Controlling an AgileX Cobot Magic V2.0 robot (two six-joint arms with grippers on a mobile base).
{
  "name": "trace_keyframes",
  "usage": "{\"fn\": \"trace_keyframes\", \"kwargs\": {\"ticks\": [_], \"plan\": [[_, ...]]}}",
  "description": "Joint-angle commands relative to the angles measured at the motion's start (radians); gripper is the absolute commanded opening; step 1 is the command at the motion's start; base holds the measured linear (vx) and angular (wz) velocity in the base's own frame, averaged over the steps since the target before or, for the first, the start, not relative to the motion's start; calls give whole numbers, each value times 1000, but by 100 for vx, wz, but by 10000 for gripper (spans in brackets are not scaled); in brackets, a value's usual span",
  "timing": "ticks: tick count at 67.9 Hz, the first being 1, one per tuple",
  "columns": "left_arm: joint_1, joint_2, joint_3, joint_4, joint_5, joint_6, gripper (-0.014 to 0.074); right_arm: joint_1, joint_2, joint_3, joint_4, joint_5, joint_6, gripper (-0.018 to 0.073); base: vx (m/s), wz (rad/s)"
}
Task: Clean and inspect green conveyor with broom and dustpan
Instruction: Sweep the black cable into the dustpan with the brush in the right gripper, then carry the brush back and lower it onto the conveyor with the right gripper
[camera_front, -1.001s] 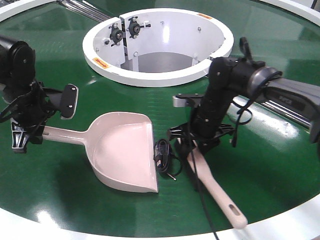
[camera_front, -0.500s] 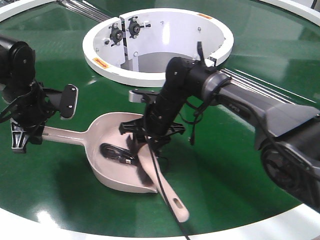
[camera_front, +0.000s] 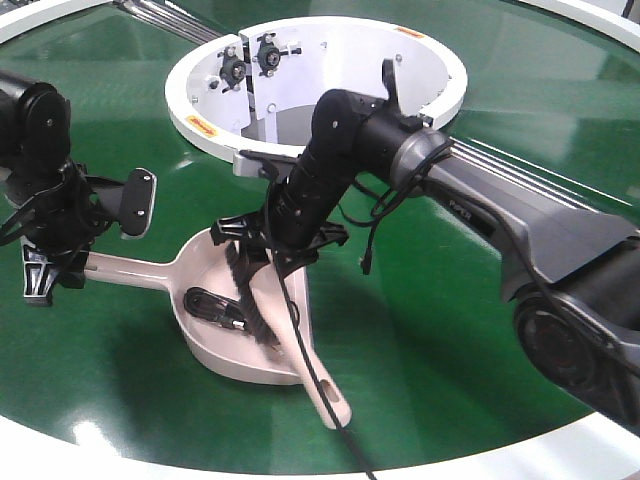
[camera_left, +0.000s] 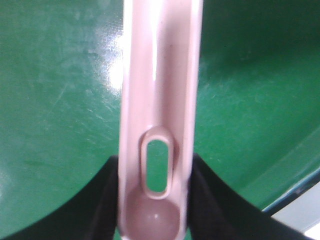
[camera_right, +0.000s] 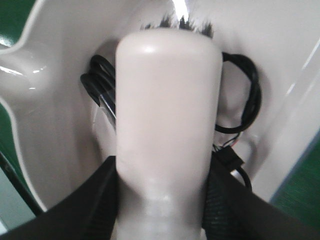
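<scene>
Two grippers are each closed on a handle. The right gripper (camera_front: 272, 248) clamps the broom (camera_front: 312, 372) near its head, its jaws tight against the cream plastic in the right wrist view. The left gripper (camera_front: 58, 262) pinches the far end of the dustpan (camera_front: 135, 269) handle, by the slot hole. The broom's black bristles sit inside the pan beside a coiled black cable (camera_front: 212, 305) (the debris, evidently), which lies on the pan floor. The broom handle crosses the open lip. The pan rests flat on the green conveyor (camera_front: 430, 330), in front of the white hub (camera_front: 310, 155).

The sweeping step looks all but finished. The next move likely calls for lifting the broom out without dragging the cable back over the lip. The left arm should then tilt the pan back before raising it, so the cable cannot slide out.
</scene>
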Motion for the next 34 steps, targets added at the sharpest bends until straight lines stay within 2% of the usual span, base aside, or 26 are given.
{"fn": "trace_keyframes", "kwargs": {"ticks": [1, 12, 22, 34], "plan": [[-8, -46, -28, -22, -9, 3, -6, -15, -112, -35, -17, 45, 8, -3, 0, 0], [-8, -46, -28, -22, -9, 3, -6, -47, -176, -35, -39, 45, 10, -3, 0, 0], [-8, -46, -28, -22, -9, 3, -6, -87, -226, -27, -149, 45, 11, -3, 0, 0], [-8, -46, -28, -22, -9, 3, -6, -158, -286, 92, -184, 45, -3, -3, 0, 0]]}}
